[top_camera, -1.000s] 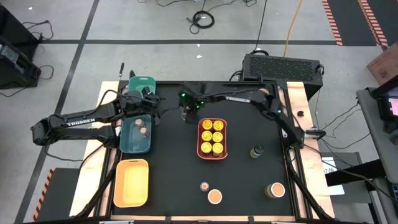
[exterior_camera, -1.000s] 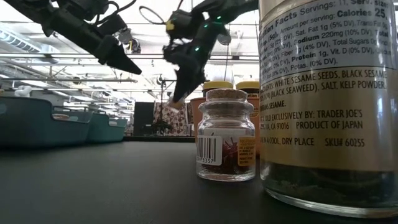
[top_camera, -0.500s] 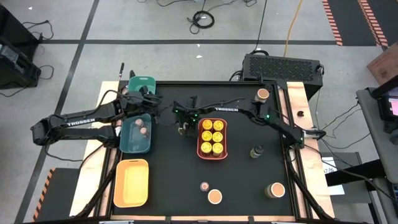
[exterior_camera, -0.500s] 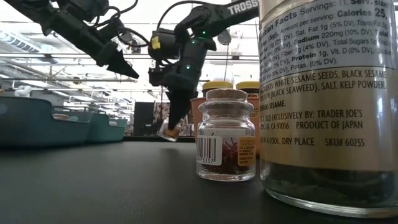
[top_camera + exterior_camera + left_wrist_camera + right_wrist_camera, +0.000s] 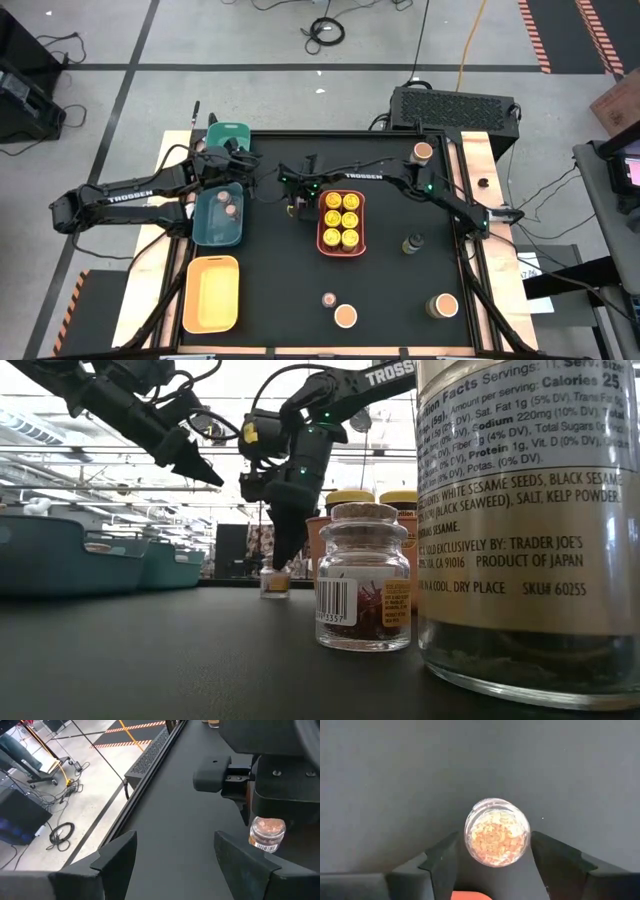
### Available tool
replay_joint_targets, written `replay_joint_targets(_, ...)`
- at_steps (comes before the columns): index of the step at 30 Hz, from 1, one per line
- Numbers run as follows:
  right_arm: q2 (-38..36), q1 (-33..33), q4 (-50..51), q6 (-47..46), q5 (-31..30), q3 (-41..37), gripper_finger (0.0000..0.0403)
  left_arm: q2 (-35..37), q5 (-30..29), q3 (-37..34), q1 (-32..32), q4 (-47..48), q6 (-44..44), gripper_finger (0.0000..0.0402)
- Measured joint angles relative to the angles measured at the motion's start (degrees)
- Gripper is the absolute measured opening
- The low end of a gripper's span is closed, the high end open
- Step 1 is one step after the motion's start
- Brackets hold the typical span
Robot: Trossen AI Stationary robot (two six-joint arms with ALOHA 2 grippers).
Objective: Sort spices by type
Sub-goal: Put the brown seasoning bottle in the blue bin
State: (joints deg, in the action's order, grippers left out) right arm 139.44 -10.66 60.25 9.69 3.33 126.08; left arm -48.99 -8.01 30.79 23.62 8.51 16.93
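A small spice jar (image 5: 496, 832) with pinkish-brown contents stands upright on its base on the black table (image 5: 400, 290), just left of the coral tray (image 5: 322, 245). That tray holds several yellow-lidded jars (image 5: 341, 222). My right gripper (image 5: 495, 854) points down over the small jar (image 5: 273, 582). It is open, with one finger on each side of the jar and a narrow gap at each. My left gripper (image 5: 248, 168) hovers open and empty above the far end of the teal tray (image 5: 205, 232), which holds two small jars (image 5: 229, 204).
A green tray (image 5: 228, 133) sits at the far left and a yellow tray (image 5: 211, 292) at the near left. Loose jars stand near the front edge (image 5: 346, 316), (image 5: 328, 299), (image 5: 443, 305), at the right (image 5: 413, 242), and at the far right (image 5: 423, 151).
My right gripper has come down and moved toward the table's near edge with the small jar. The jar hung tilted above the table and now stands upright on it, beside the coral tray. My left arm has kept still.
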Motion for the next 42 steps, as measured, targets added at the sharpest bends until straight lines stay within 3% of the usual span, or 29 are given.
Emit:
replay_joint_targets(18,-6.7,-2.6,2.3,4.1,1.5,0.0,0.0258,0.0,0.5,0.0,0.0,1.2,-0.1,0.0267)
replay_joint_targets(26,-12.9,-4.4,7.3,4.5,1.3,0.0,0.0258,-0.8,7.8,0.0,0.0,0.8,-1.6,0.0267)
replay_joint_targets(31,-16.3,-4.8,10.9,4.1,1.5,0.0,0.0258,-3.4,14.6,-3.1,0.0,-7.6,-3.0,0.0267)
replay_joint_targets(34,-18.3,-4.8,12.4,3.5,1.5,-0.4,0.0258,-5.5,15.2,-3.8,-0.1,-10.6,-3.1,0.0267)
replay_joint_targets(38,-25.4,-5.1,8.5,4.3,2.6,-8.4,0.0258,-9.2,16.9,-5.8,-0.7,-15.8,-4.6,0.0267)
replay_joint_targets(42,-38.5,-6.1,-5.1,1.4,3.9,-27.6,0.0258,-14.3,19.2,-7.3,-2.2,-24.3,-6.0,0.0267)
